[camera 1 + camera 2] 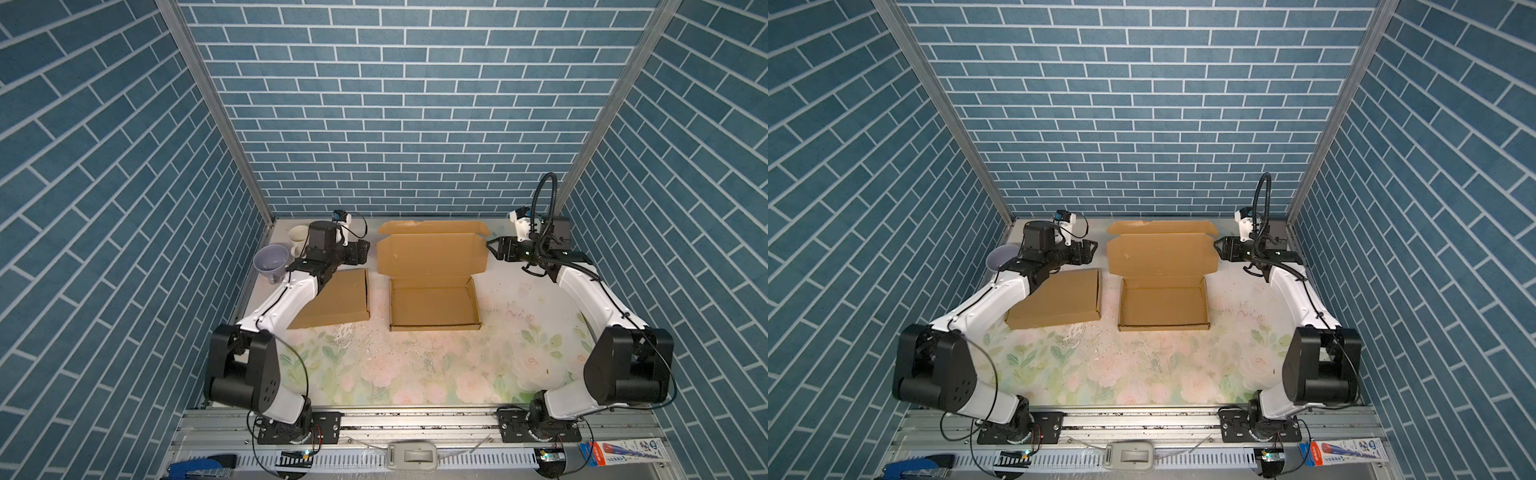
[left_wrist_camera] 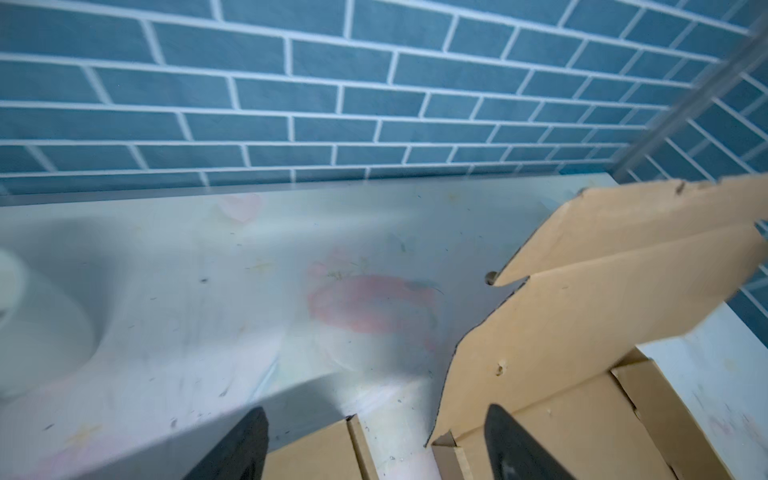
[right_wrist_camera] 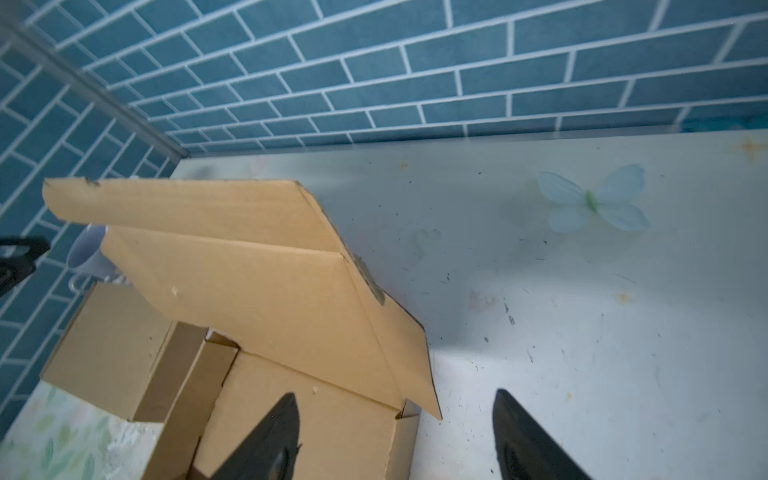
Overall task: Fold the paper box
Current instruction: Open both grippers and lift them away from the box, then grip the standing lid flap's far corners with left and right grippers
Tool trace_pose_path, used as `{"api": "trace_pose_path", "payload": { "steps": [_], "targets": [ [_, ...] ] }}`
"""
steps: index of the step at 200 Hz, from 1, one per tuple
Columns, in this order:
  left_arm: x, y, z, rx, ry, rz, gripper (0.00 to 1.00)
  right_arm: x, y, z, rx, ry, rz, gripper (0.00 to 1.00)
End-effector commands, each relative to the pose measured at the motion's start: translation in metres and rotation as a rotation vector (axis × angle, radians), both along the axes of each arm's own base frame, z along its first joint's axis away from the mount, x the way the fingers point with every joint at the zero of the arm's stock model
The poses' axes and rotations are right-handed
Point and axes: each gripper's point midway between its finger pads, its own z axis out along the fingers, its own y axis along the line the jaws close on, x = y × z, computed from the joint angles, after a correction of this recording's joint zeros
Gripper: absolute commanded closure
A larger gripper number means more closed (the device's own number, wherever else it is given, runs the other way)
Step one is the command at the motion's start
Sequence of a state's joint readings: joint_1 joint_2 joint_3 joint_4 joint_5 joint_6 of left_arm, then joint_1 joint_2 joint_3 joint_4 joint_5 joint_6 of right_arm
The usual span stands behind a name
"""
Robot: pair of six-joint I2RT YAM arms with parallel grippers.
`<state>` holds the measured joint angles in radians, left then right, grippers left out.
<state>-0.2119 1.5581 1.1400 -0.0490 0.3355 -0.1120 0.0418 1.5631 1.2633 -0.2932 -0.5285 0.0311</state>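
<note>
Box (image 1: 434, 309) between left hand (image 1: 366, 251) and right hand (image 1: 491, 248). Both hands spread apart, empty. Done: tray walls (image 1: 475, 303) raised. Lid (image 1: 432, 253) open, just beside hands; closing, tucking yet to do.

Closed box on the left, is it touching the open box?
Apart. Both top views show a strip of table between closed box and open box.
</note>
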Motion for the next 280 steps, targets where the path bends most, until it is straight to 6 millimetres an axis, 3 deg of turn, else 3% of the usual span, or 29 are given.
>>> {"api": "trace_pose_path", "payload": {
  "steps": [1, 48, 90, 115, 136, 168, 204, 230, 280],
  "targets": [
    [-0.012, -0.036, 0.008, 0.004, -0.052, -0.287, 0.14, 0.002, 0.009, 0.006, -0.124, -0.067, 0.199, 0.27],
    [0.008, -0.049, -0.015, 0.041, -0.014, -0.386, 0.15, 0.016, 0.013, -0.02, -0.158, -0.028, 0.28, 0.28],
    [0.016, -0.063, -0.027, 0.013, 0.012, -0.477, 0.24, 0.011, 0.027, -0.031, -0.114, 0.002, 0.399, 0.31],
    [0.016, -0.068, -0.03, -0.013, 0.044, -0.507, 0.38, 0.009, 0.032, -0.029, -0.087, 0.002, 0.432, 0.35],
    [0.015, -0.07, -0.031, -0.027, 0.049, -0.511, 0.56, 0.01, 0.032, -0.029, -0.088, 0.0, 0.433, 0.42],
    [0.016, -0.067, -0.031, -0.02, 0.046, -0.492, 0.71, 0.012, 0.03, -0.031, -0.092, 0.008, 0.419, 0.64],
    [0.019, -0.07, -0.024, -0.057, 0.05, -0.47, 1.0, 0.014, 0.03, -0.023, -0.088, -0.029, 0.36, 0.86],
    [0.02, -0.074, -0.014, -0.051, -0.003, -0.426, 1.0, 0.015, 0.03, -0.015, -0.101, -0.093, 0.298, 1.0],
    [0.025, -0.095, 0.015, 0.035, -0.18, -0.297, 1.0, 0.029, 0.023, 0.014, -0.124, -0.267, -0.005, 1.0]
  ]
}}
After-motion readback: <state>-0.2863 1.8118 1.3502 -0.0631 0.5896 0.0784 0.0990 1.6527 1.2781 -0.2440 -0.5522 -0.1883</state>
